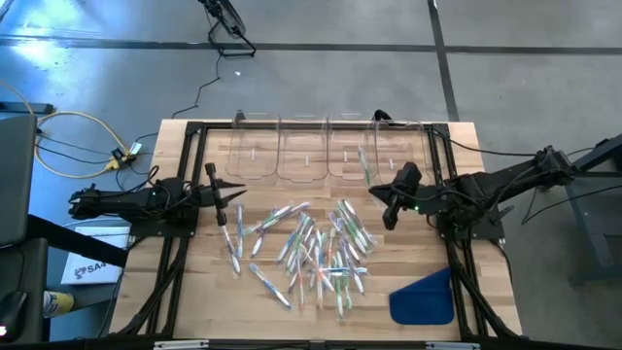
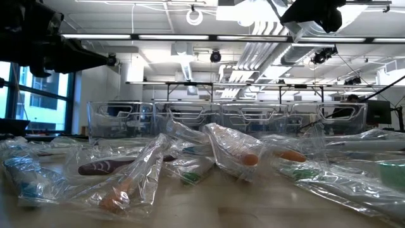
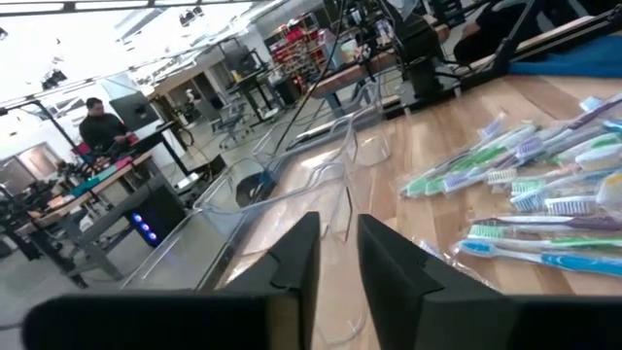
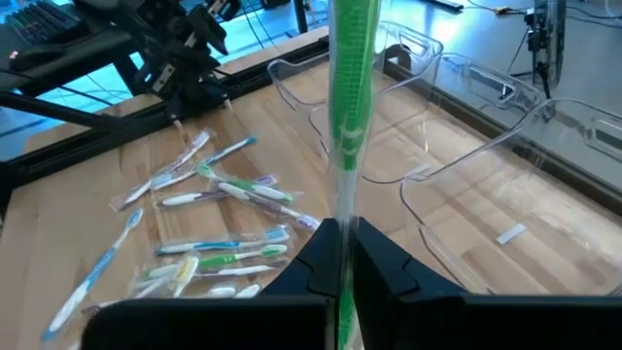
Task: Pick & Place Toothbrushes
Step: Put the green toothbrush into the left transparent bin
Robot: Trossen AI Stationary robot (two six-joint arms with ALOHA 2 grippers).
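Observation:
Several wrapped toothbrushes [image 1: 311,253] lie scattered in a pile on the middle of the wooden table [image 1: 194,292], and they also show as toothbrushes [image 3: 525,185] in the left wrist view. My right gripper [image 4: 342,233] hovers right of the pile, in front of the clear bins [image 1: 301,156], shut on a green toothbrush [image 4: 345,97]. In the high view this green toothbrush [image 1: 366,167] reaches toward the bins. My left gripper [image 3: 338,233] stands at the table's left side, level, open, with nothing between its fingers. My right gripper pinches the green toothbrush near one end [image 4: 342,209] between its two fingers. The rest sticks out across the fingers, toward the far bins. The toothbrush is lifted clear of the table. The fingers hide the gripped end itself.
A row of clear bins [image 1: 398,151] stands along the far edge. A blue flat piece [image 1: 425,297] lies at the near right corner. Black frame rails [image 1: 185,243] run along both sides. A person [image 3: 97,122] is at a bench far beyond the table.

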